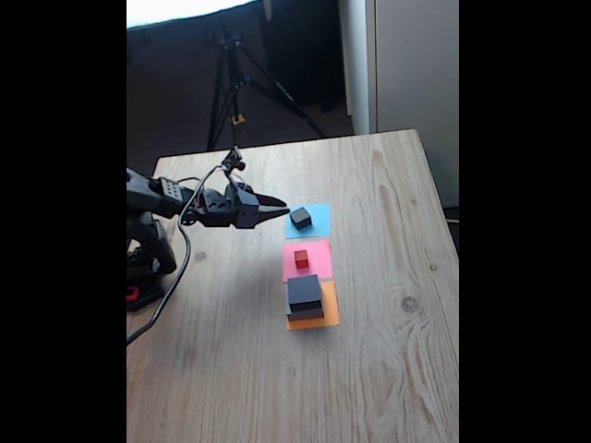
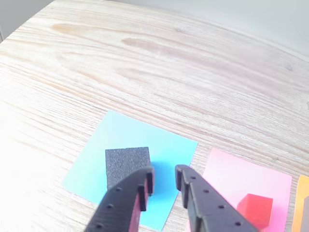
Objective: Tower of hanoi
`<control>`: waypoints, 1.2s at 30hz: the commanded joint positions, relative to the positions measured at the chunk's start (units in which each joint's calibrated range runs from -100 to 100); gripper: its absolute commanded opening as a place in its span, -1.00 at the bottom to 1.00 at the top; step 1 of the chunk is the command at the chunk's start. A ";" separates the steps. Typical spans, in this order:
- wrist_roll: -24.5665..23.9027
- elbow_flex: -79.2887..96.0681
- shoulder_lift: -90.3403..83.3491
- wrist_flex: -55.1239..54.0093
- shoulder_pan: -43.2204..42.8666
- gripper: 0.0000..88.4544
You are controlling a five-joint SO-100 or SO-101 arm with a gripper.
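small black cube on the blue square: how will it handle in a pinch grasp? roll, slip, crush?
The small black cube has flat faces, so it likely won't roll. Its speckled matte surface looks foam-like: probably light, grippy, maybe slightly squashy. The gripper is open with a narrow gap.

- Bench point(image 1: 369, 369): pale wood plank top, long grain lines, one dark knot on the right side in the fixed view. It serves as the landmark below.
- Beyond the far edge of the bench: dark floor point(image 1: 175, 101), in shadow.
- Tripod point(image 1: 235, 78): black, standing on that floor behind the bench's far left corner; legs splayed, a small yellow tag on the centre column.
- Behind the bench's far right corner: light grey panel or door point(image 1: 416, 65) with a pale vertical frame strip point(image 1: 355, 65) at its left.
- Above the tripod, top left: overexposed bright band point(image 1: 185, 9).
- Daylight-like illumination over the bench; wrist view shows the wood washed out at left.
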 commanded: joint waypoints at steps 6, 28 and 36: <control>-1.13 -34.57 -12.22 54.14 3.94 -0.99; -4.81 -90.20 -10.48 106.59 20.74 -0.91; -2.30 -77.11 -14.26 103.19 23.75 -0.77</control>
